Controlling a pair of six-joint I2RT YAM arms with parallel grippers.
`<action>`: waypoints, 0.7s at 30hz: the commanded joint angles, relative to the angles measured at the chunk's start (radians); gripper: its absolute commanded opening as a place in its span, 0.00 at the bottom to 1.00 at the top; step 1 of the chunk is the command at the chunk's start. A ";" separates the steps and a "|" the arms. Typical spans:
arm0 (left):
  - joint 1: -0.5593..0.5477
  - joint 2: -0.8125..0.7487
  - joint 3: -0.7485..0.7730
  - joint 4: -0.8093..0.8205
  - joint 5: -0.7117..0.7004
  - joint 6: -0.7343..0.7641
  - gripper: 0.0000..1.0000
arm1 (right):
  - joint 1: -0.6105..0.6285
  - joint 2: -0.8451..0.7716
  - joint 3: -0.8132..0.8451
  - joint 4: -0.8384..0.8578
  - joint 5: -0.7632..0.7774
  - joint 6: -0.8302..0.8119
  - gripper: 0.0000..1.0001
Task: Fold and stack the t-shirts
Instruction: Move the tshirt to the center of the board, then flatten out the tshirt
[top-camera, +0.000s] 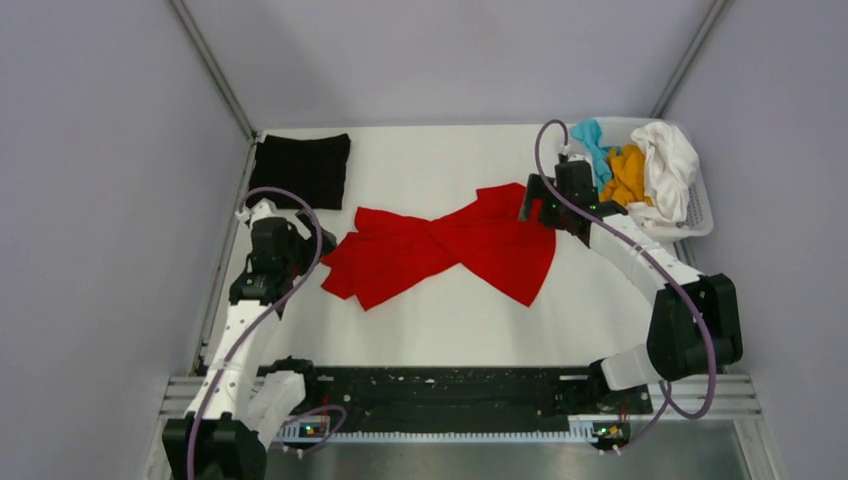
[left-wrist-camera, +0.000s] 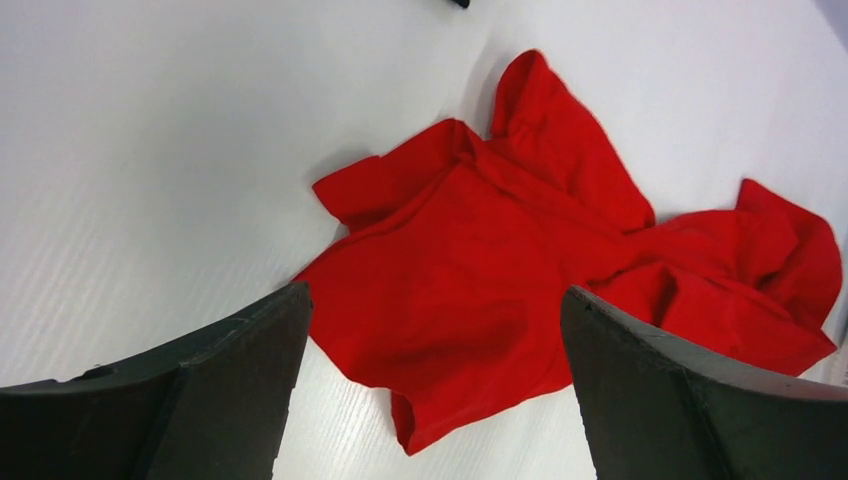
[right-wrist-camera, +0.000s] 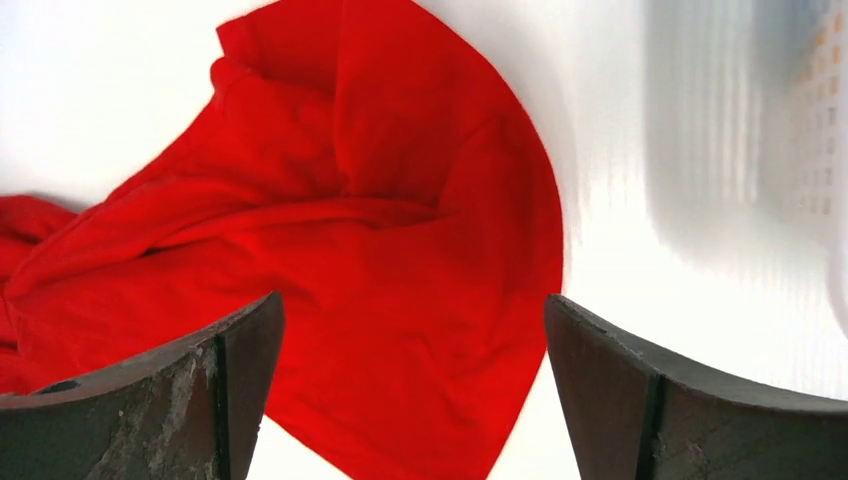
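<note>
A bright red t-shirt (top-camera: 440, 250) lies crumpled and twisted in the middle of the white table. It also shows in the left wrist view (left-wrist-camera: 520, 260) and the right wrist view (right-wrist-camera: 380, 250). My left gripper (top-camera: 318, 243) is open and empty just left of the shirt's left end. My right gripper (top-camera: 528, 212) is open and empty above the shirt's upper right edge. A black t-shirt (top-camera: 302, 168) lies folded at the back left. White (top-camera: 668, 172), orange (top-camera: 627, 175) and teal (top-camera: 590, 140) shirts sit bunched in the basket.
A white slotted plastic basket (top-camera: 703, 215) stands at the back right corner, close behind my right arm. Metal frame rails run along the table's left edge (top-camera: 215, 290) and near edge.
</note>
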 joint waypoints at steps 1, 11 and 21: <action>0.002 0.123 0.004 0.024 0.136 -0.034 0.99 | 0.016 -0.103 -0.060 0.061 0.069 0.025 0.99; -0.031 0.165 -0.172 -0.005 0.288 -0.055 0.92 | 0.125 -0.219 -0.254 0.081 0.090 0.094 0.99; -0.142 0.269 -0.208 0.169 0.248 -0.132 0.68 | 0.158 -0.269 -0.371 0.111 0.043 0.132 0.98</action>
